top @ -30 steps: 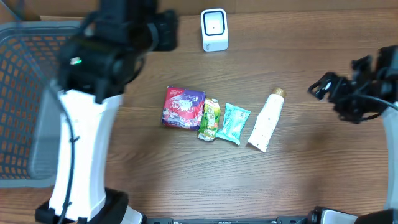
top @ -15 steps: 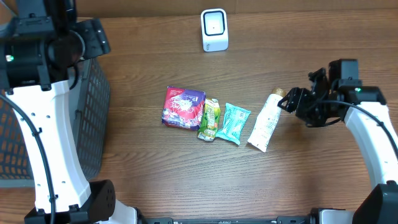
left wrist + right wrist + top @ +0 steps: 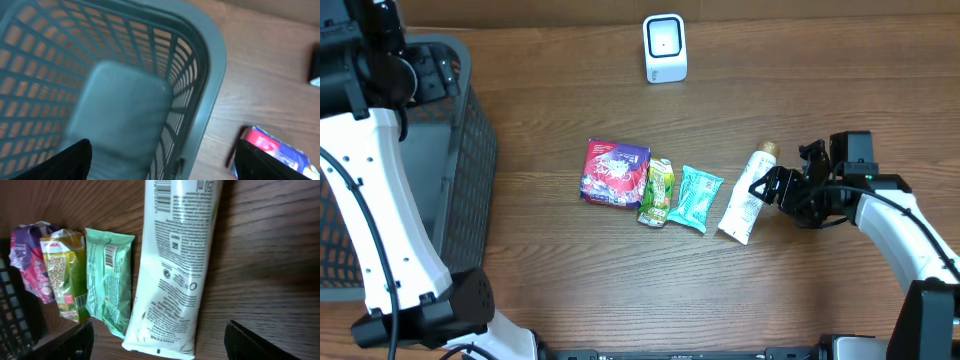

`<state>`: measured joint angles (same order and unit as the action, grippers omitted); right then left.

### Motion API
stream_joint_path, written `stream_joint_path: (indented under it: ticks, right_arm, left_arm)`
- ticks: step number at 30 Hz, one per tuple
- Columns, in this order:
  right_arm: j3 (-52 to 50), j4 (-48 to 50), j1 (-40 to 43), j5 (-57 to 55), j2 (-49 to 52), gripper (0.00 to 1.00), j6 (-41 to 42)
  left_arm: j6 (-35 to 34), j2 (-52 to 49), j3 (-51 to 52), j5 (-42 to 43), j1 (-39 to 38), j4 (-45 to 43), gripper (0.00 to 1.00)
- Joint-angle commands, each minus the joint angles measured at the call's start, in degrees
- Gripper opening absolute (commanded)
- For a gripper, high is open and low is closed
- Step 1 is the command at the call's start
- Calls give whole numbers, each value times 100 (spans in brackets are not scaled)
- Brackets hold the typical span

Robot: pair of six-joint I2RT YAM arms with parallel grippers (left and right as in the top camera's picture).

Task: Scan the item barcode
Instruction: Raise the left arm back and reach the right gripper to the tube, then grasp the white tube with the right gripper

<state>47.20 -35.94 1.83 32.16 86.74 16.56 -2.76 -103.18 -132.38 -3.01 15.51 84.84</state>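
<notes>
- Right gripper point(image 3: 768, 188) has slid in against the white tube point(image 3: 747, 196), jaws spread wide, gripping nothing.
- Tube lies just right of the green packet point(image 3: 697, 198).
- Left gripper point(image 3: 162, 161), jaws apart too, hangs over the basket point(image 3: 210, 75).
- Scanner point(image 3: 665, 48) stands far back.

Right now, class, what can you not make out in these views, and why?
Left wrist view: the grey shape in the basket is blurred; the purple packet is cut off by the corner.
Right wrist view: the tube loses its cap end past the top edge.
Overhead: the scanner face is too small; the left arm partly covers the basket floor.
</notes>
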Motion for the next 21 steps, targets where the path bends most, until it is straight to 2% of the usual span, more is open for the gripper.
stream_joint_path:
  ticks: [1,6,8,16,21]
  right_arm:
    - [-131,155,-28,358,17,84,260]
    - [-389,511,-26,354,20,83,800]
    - [-527,713,-28,352,20,83,925]
    - [-1231,1834,-28,223,20,82,1563]
    - [-1449,2422,-28,2,31,73,2000]
  left_arm:
    - [479,-28,-11,675,24,22,83]
    - [535,11,-11,686,35,24,88]
    - [533,11,-11,688,33,31,100]
    - [535,11,-11,691,26,39,99]
    - [535,11,-11,693,26,39,100]
